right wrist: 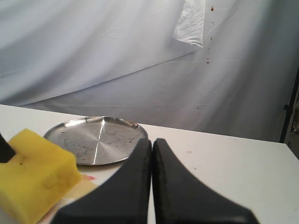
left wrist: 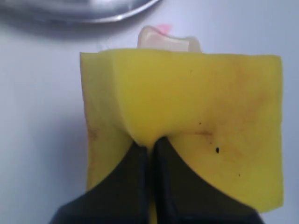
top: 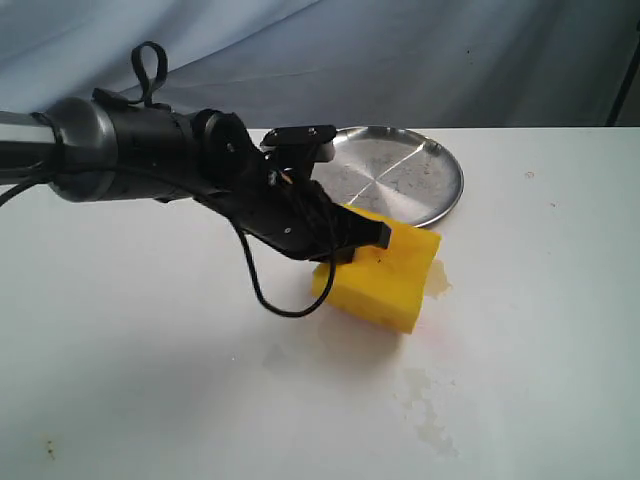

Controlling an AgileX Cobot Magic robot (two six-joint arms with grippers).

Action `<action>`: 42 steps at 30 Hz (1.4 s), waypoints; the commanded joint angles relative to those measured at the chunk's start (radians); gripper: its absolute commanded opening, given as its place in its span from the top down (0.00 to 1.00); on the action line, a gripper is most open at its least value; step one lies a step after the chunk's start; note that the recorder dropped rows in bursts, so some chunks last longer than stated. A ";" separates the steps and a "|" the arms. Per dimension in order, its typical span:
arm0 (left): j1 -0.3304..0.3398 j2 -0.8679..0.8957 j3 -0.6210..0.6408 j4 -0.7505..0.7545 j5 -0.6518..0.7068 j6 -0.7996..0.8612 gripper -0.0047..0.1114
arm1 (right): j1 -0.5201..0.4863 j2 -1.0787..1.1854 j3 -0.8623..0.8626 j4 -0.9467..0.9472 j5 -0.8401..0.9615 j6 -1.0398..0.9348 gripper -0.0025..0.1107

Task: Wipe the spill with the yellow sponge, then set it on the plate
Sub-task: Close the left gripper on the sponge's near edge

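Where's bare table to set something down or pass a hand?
Free: the table right of the plate and spill, and the front-left stretch below the left arm. The front centre is bare but bears a dried stain. Crowded: the middle, where the left gripper clamps the yellow sponge beside the plate.

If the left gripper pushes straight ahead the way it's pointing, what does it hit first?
Probably the spill, just beyond the yellow sponge it holds; the plate lies further on.
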 commanded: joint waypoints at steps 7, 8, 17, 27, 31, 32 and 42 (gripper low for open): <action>-0.040 0.221 -0.335 -0.001 0.208 -0.102 0.96 | -0.008 -0.002 0.004 -0.008 -0.003 0.002 0.98; -0.044 0.241 -0.360 -0.001 0.219 -0.119 0.96 | -0.008 -0.002 0.004 -0.008 -0.003 0.002 0.98; -0.044 0.370 -0.564 0.008 0.317 -0.201 0.96 | -0.008 -0.002 0.004 -0.008 -0.003 0.002 0.98; -0.026 0.400 -0.613 0.137 0.385 -0.324 0.96 | -0.008 -0.002 0.004 -0.008 -0.003 0.002 0.98; -0.009 0.400 -0.613 0.210 0.415 -0.362 0.96 | -0.008 -0.002 0.004 -0.008 -0.003 0.002 0.98; -0.009 0.400 -0.613 0.221 0.421 -0.362 0.96 | -0.008 -0.002 0.004 -0.008 -0.003 0.002 0.98; 0.014 0.367 -0.613 0.317 0.458 -0.362 0.96 | -0.008 -0.002 0.004 -0.008 -0.003 0.002 0.98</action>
